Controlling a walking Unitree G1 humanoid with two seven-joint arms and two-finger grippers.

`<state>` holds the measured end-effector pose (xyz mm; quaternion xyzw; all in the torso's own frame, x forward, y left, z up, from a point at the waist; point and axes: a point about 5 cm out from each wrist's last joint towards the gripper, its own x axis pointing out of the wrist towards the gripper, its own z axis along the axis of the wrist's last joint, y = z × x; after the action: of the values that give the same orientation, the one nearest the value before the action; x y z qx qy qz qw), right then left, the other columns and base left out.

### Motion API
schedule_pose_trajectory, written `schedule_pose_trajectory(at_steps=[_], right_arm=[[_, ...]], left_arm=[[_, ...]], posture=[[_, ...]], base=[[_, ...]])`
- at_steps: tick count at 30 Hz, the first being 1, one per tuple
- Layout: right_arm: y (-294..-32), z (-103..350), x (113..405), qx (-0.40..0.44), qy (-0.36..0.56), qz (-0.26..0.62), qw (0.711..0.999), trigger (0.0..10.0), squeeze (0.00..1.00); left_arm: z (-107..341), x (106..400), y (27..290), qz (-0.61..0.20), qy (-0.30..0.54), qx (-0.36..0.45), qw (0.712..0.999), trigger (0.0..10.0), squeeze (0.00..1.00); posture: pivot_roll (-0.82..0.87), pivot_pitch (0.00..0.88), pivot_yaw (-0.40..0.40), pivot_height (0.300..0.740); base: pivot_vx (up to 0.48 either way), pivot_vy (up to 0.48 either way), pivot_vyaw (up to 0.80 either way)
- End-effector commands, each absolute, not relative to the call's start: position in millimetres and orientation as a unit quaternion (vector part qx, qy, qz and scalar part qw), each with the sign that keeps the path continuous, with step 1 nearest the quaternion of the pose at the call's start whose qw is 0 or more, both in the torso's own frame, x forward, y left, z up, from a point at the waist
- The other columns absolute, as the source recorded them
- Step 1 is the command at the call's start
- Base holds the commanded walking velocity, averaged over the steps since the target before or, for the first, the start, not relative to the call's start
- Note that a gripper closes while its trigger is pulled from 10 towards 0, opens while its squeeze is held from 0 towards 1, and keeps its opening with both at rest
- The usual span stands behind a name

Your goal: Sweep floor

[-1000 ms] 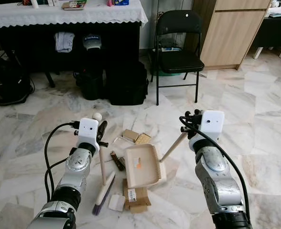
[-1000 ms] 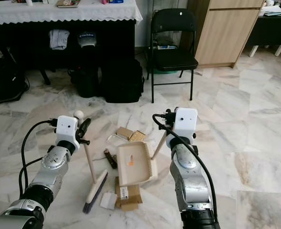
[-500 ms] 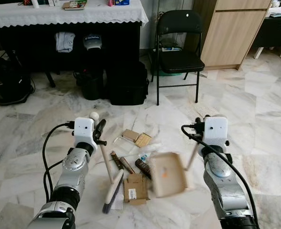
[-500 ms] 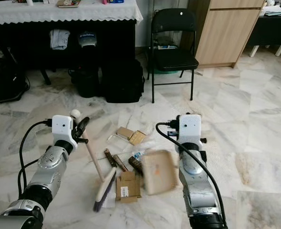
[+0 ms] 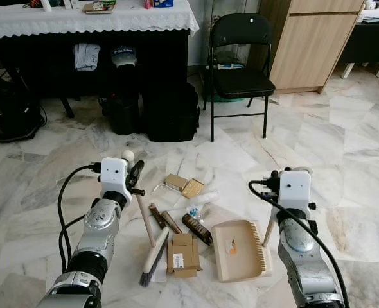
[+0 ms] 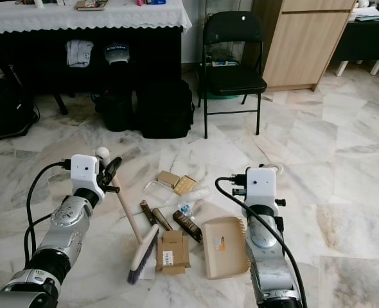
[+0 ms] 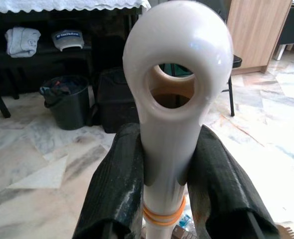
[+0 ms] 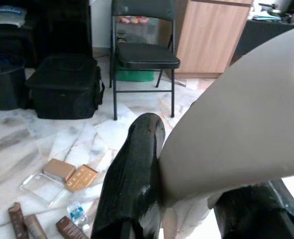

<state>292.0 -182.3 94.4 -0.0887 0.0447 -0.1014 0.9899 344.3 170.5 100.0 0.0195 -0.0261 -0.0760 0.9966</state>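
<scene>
The left gripper (image 7: 162, 164) is clamped on the cream plastic handle of a hand broom (image 5: 152, 247), whose bristles rest on the marble floor (image 5: 343, 160) beside a small cardboard box (image 5: 180, 253). The right gripper (image 8: 187, 199) grips the handle of a beige plastic dustpan (image 5: 237, 250) lying flat near scattered wrappers.

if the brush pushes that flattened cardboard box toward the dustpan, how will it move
The flattened cardboard box looks light and lies flat, so it will probably slide on the smooth marble floor rather than roll. Being wide beside the brush, it may pivot. It might catch on the dustpan lip.
</scene>
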Motion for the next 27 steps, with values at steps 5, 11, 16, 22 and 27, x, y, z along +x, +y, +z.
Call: schedule_pose_trajectory(at_steps=[5, 11, 16, 22, 27], right_arm=[[-211, 85, 292, -0.083, 0.048, -0.147, 0.985, 10.0, 0.0], [-219, 72, 292, -0.045, 0.067, -0.144, 0.986, 10.0, 0.0], [-222, 64, 293, -0.043, 0.075, -0.144, 0.986, 10.0, 0.0], [-224, 60, 295, -0.063, 0.074, -0.14, 0.985, 10.0, 0.0], [-227, 56, 297, -0.076, 0.077, -0.14, 0.984, 10.0, 0.0]], left_arm=[[106, 344, 174, -0.076, -0.037, 0.036, 0.996, 10.0, 0.0], [107, 345, 175, -0.077, -0.038, 0.041, 0.995, 10.0, 0.0], [109, 345, 174, -0.079, -0.039, 0.043, 0.995, 10.0, 0.0], [109, 345, 175, -0.08, -0.037, 0.048, 0.995, 10.0, 0.0], [109, 345, 175, -0.082, -0.036, 0.051, 0.995, 10.0, 0.0]], posture=[[-0.07, 0.0, 0.017, 0.74], [-0.07, 0.0, 0.023, 0.74], [-0.07, 0.0, 0.027, 0.74], [-0.07, 0.0, 0.033, 0.74], [-0.06, 0.0, 0.039, 0.74]], base=[[0.0, 0.0, 0.0], [0.0, 0.0, 0.0], [0.0, 0.0, 0.0], [0.0, 0.0, 0.0], [0.0, 0.0, 0.0]])
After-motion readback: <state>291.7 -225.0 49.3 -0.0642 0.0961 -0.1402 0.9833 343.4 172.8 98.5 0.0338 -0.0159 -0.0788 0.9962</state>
